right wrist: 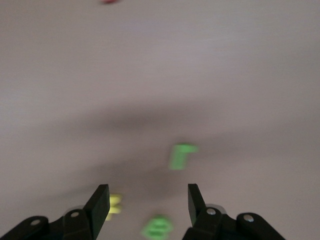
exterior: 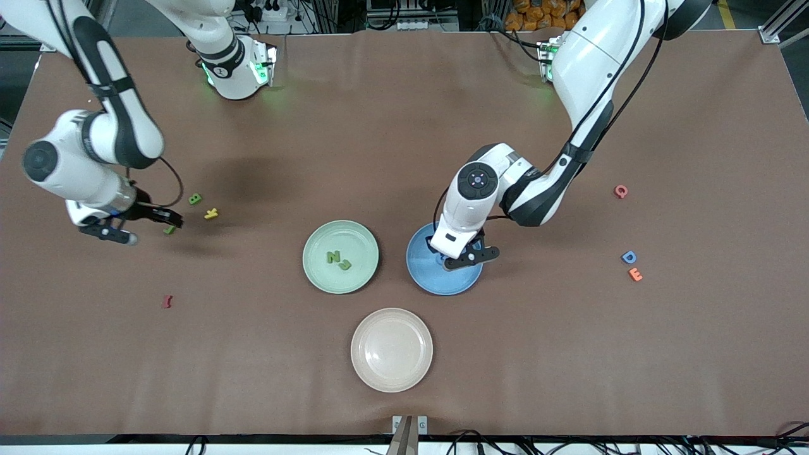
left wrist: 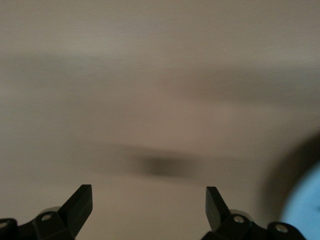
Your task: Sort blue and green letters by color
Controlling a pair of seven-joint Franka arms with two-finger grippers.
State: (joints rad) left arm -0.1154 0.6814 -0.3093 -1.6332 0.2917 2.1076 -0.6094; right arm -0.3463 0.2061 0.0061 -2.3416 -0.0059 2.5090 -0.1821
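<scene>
Green N (exterior: 332, 256) and a green J-like letter (exterior: 345, 265) lie in the green plate (exterior: 341, 235). A green B (exterior: 195, 199) and a green L-like letter (exterior: 169, 230) lie on the table toward the right arm's end; both show in the right wrist view, B (right wrist: 157, 227) and L-like (right wrist: 181, 155). My right gripper (exterior: 155, 229) is open and empty, low beside the L-like letter. My left gripper (exterior: 480, 249) is open and empty over the blue plate (exterior: 436, 284). A blue D (exterior: 628, 256) lies toward the left arm's end. The other blue letters are hidden.
A yellow letter (exterior: 211, 213) lies beside the green B. A dark red letter (exterior: 167, 301) lies nearer the front camera. An orange E (exterior: 635, 273) lies next to the blue D, and a pink Q (exterior: 621, 191) farther away. A beige plate (exterior: 392, 373) sits nearest the camera.
</scene>
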